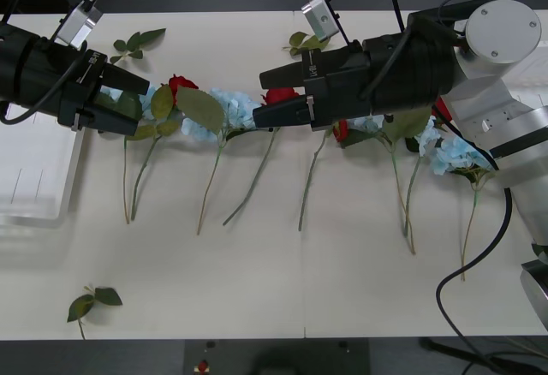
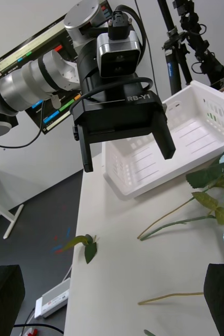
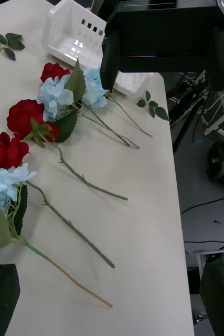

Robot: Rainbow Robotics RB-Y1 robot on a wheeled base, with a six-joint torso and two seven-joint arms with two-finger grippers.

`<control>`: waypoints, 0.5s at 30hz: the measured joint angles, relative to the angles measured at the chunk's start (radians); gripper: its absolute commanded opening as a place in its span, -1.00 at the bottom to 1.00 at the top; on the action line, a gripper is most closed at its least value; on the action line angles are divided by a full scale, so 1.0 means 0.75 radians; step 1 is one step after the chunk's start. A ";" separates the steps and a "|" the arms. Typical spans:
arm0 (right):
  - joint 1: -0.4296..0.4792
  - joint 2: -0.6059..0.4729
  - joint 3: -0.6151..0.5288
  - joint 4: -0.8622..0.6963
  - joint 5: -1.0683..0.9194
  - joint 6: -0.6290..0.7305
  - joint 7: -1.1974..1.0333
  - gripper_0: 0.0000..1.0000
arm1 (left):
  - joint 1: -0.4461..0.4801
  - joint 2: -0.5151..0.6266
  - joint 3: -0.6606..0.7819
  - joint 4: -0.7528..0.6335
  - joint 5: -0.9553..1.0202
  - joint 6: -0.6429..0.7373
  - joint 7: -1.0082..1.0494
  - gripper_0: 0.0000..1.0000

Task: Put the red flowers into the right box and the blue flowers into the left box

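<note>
The right black two-finger gripper (image 1: 261, 99) hovers with its fingers spread and empty over the middle of the flower row, beside a deep-red artificial rose (image 1: 280, 96) on a thin green stem. The left black gripper (image 1: 141, 103), likewise open and holding nothing, sits at the row's left end above pale sky-blue fluffy flowers (image 1: 229, 108). All the flowers lie in a line across the white table (image 1: 282, 281). The shallow white plastic left box (image 1: 34, 178) lies at the table's left edge; the white slotted right box (image 3: 72, 34) appears, probably, past the row's far end.
</note>
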 measured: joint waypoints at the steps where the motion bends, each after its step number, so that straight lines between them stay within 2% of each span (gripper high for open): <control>1: 0.000 0.000 0.000 0.000 0.000 0.000 0.000 1.00 | 0.000 0.000 0.000 0.000 0.006 -0.001 0.000 1.00; 6: 0.009 0.001 0.006 0.007 0.000 0.000 0.000 1.00 | 0.000 0.019 -0.016 -0.016 0.120 -0.075 0.000 1.00; 10: 0.029 0.001 0.029 0.038 -0.009 -0.025 0.000 1.00 | -0.001 0.109 -0.132 -0.093 0.202 -0.190 0.000 1.00; 15: 0.021 0.001 0.013 0.039 -0.034 -0.040 -0.001 1.00 | -0.002 0.160 -0.212 -0.149 0.166 -0.288 0.000 1.00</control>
